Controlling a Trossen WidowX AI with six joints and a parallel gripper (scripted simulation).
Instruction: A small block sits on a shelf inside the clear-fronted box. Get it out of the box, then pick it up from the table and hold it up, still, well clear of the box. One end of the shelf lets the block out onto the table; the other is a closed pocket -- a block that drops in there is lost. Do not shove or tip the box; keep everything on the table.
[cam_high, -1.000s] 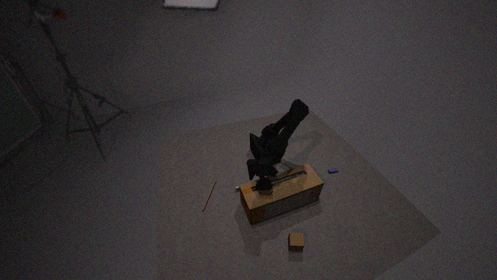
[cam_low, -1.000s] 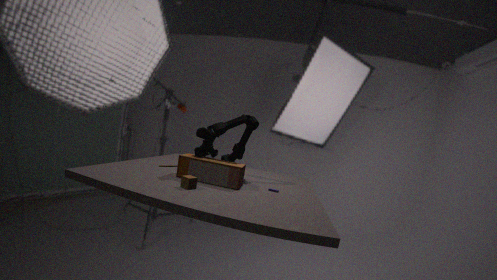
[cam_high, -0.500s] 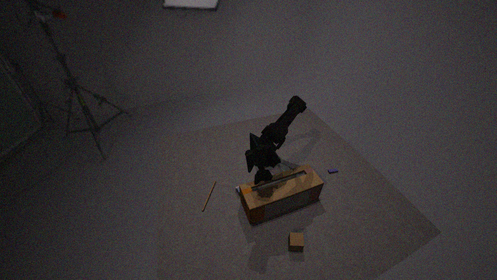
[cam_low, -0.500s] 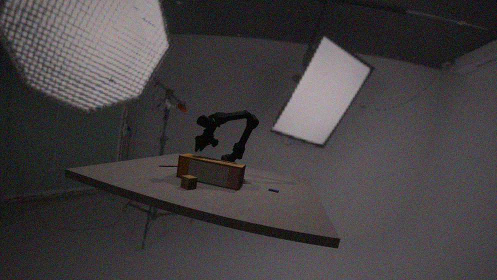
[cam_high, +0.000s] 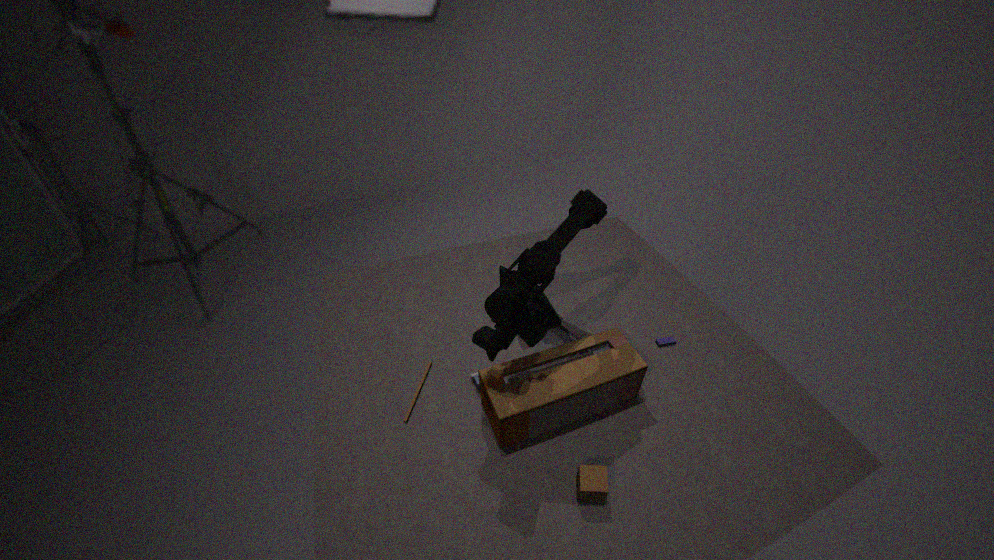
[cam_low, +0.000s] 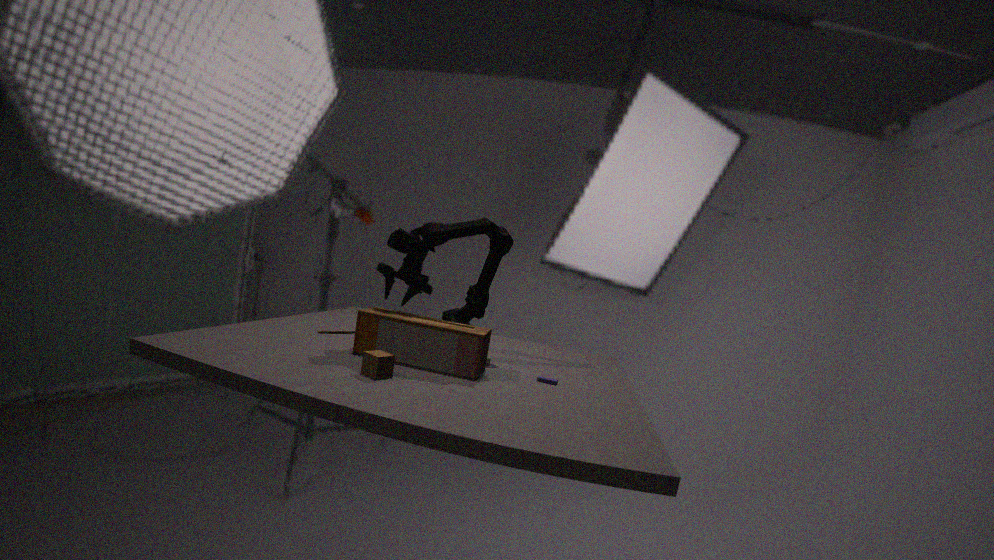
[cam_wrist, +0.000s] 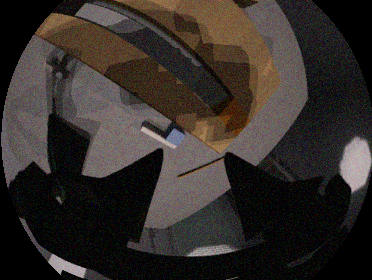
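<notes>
Block (cam_wrist: 164, 134), small and pale, lies beside tan slotted box (cam_high: 564, 389).

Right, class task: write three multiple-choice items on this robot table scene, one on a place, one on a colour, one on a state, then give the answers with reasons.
1. Where is the small tan cube?
A. on the box
B. on the table, apart from the box
C. in the gripper

2. What colour is the small flat piece beyond the box's end?
A. blue-purple
B. red
C. green

3. How is the gripper?
A. shut on the cube
B. open, empty, above the box
C. pressed on the table

Answers:
B, bare table lies between the cube and the box.
A, it shows blue-purple.
B, wrist view shows fingers apart, nothing between.
</notes>
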